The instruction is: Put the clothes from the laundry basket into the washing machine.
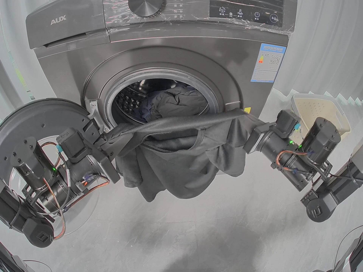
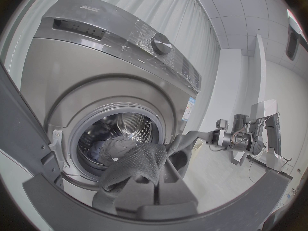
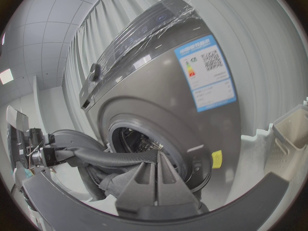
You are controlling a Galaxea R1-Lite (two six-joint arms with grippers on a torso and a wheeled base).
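Note:
A dark grey garment [image 1: 181, 152] hangs stretched between my two grippers just in front of the washing machine's [image 1: 75, 68] round opening, its lower part drooping toward the floor. My left gripper [image 1: 107, 138] is shut on the garment's left end [image 2: 141, 161], near the door hinge. My right gripper [image 1: 247, 122] is shut on the right end [image 3: 112, 158], by the opening's right rim. More dark clothes [image 1: 174, 101] lie inside the drum [image 2: 134, 129]. The beige laundry basket [image 1: 317, 108] stands to the right of the machine, behind my right arm.
The machine's round door [image 1: 41, 119] is swung wide open at the left, right behind my left arm. Grey floor [image 1: 211, 216] spreads in front of the machine. A white curtain [image 1: 329, 38] hangs behind it.

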